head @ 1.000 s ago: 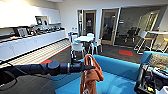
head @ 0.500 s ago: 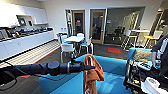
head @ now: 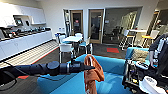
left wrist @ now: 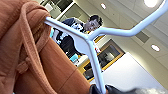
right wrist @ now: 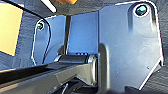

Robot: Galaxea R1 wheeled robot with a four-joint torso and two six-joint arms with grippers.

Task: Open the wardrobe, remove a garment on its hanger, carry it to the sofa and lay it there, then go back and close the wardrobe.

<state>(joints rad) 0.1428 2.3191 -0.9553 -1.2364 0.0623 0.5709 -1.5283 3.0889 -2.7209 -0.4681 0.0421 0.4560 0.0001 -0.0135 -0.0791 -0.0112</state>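
Over sofa (head: 110, 82) edge, left tool (head: 92, 67) — garment (head: 93, 73) hanging, hanger (left wrist: 92, 42)

burnt-orange garment (head: 92, 72), white hanger (left wrist: 95, 40) (plain), turquoise sofa (head: 113, 63)

The orange top (head: 92, 72) runs off the bottom edge of the head view, so its lower part and the letters on its chest cannot be seen, and its folds cover most of the hanger (left wrist: 93, 42) there. In the left wrist view the hanger's hook disappears behind a dark blurred shape at the edge (probably part of the left gripper (head: 89, 67), though its fingers cannot be made out), and one hanger arm is buried in the top's fabric. The sofa (head: 112, 65) is cut off below and partly covered by the top and the left arm. To the right of the sofa, a person (head: 158, 50) is cut by the picture's edge.
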